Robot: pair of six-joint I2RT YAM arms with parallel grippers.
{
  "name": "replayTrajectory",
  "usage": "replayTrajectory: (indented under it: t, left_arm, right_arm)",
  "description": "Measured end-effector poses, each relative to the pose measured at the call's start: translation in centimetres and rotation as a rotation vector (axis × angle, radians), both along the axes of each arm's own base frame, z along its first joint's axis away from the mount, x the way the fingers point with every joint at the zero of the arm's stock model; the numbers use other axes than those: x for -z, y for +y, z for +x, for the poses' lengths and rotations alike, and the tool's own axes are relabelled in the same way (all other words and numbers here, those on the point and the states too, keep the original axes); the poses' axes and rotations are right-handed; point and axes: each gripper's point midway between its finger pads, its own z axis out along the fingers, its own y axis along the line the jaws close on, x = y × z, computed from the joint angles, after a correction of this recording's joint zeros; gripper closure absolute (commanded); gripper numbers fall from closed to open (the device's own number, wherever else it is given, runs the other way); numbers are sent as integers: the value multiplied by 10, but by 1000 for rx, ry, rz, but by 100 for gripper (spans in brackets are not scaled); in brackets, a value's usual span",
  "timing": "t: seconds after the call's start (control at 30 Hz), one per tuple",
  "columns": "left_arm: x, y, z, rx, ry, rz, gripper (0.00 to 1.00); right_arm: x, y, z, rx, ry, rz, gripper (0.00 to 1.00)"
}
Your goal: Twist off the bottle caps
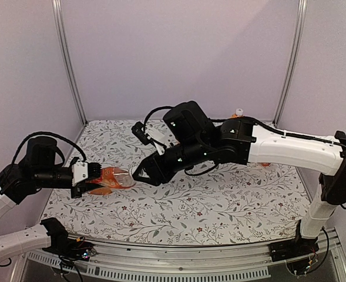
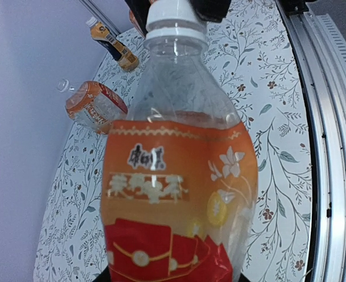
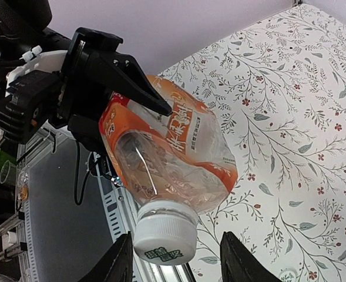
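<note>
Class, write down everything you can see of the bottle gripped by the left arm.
The bottle is squat, clear plastic with an orange label bearing white characters and a red pattern. Its white screw cap is on. The left gripper clamps its labelled body, holding it sideways in the air, cap towards the right gripper, whose fingers flank the cap with a gap visible on one side.

The cap [image 3: 165, 238] nearly fills the space between the right gripper's [image 3: 178, 236] fingers [image 3: 121, 261]. Beyond their tips, the bottle [image 3: 173, 153] and left gripper [image 3: 136, 141] block passage.
</note>
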Motion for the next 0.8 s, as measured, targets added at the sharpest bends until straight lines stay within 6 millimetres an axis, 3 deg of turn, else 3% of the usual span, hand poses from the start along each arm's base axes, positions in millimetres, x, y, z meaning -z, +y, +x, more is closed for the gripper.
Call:
replayTrajectory:
  t: [0.1,0.27,0.53,0.63,0.73,0.8]
  left_arm:
    - [0,0,0,0,0,0,79]
    - [0,1,1,-6,-2,4,79]
    - [2,2,1,4,-22,17,80]
    - [8,-2,-7,71,-37,28,80]
    - [9,-12,-23,196,-59,21,80]
    - [8,-16,-31,255,-75,19,80]
  right_arm:
    - [-1,4,1,-2,-1,5,58]
    - [-2,8,0,-15,7,8,98]
    - [1,7,-8,-80,-101,-11,100]
    - [6,-2,-27,-168,-336,-42,100]
    - [12,-13,-56,-295,-706,-103,100]
    - [14,-17,-65,-362,-958,-166,100]
